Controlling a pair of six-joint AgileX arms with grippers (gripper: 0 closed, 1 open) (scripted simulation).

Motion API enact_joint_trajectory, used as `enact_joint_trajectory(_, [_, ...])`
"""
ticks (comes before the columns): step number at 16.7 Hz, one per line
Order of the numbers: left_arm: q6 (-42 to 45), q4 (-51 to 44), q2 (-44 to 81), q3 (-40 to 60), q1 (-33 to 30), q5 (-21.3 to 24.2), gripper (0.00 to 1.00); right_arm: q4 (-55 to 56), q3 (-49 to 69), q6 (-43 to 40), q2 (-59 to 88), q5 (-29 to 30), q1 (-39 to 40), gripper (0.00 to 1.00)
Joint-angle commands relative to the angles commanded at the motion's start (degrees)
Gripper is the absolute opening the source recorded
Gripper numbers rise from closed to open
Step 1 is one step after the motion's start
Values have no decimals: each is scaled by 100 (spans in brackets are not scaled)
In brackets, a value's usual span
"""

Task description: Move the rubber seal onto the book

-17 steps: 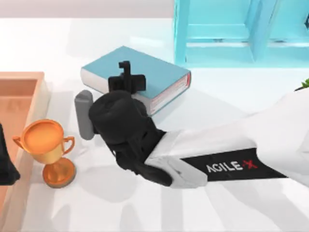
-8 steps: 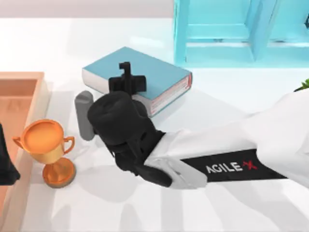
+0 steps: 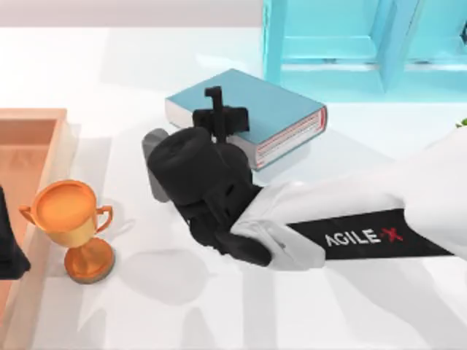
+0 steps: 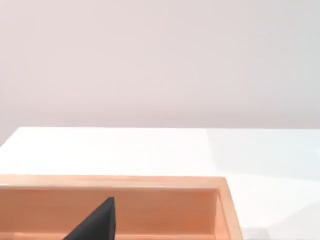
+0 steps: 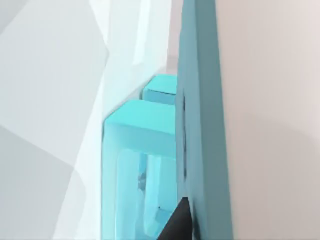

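The teal-blue book (image 3: 281, 109) is held level above the white table, right of centre at the back, its white page edge with red marks facing front right. My right gripper (image 3: 217, 111) grips the book's front-left part, its black wrist covering the table just in front of it. The rubber seal is hidden. The right wrist view looks along the light-blue shelf unit (image 5: 150, 150). My left arm (image 3: 9, 251) is parked at the far left over the wooden tray.
An orange trophy cup (image 3: 69, 219) stands at the front left beside a wooden tray (image 3: 33, 120), whose rim (image 4: 115, 181) is in the left wrist view. The light-blue shelf unit (image 3: 350, 44) stands behind the book. A bit of green plant (image 3: 461, 125) is at the right edge.
My right gripper has moved to the right, and the book has shifted right with it by about the same distance. The trophy and the left arm have stayed put.
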Motion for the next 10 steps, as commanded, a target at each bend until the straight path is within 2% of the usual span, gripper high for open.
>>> enact_joint_trajectory(6, [0,0,0,0,0,0,100,683,63,10,116,-492,352,0])
enact_joint_trajectory(10, [0,0,0,0,0,0,100,747,58,13,123,-528,389,0])
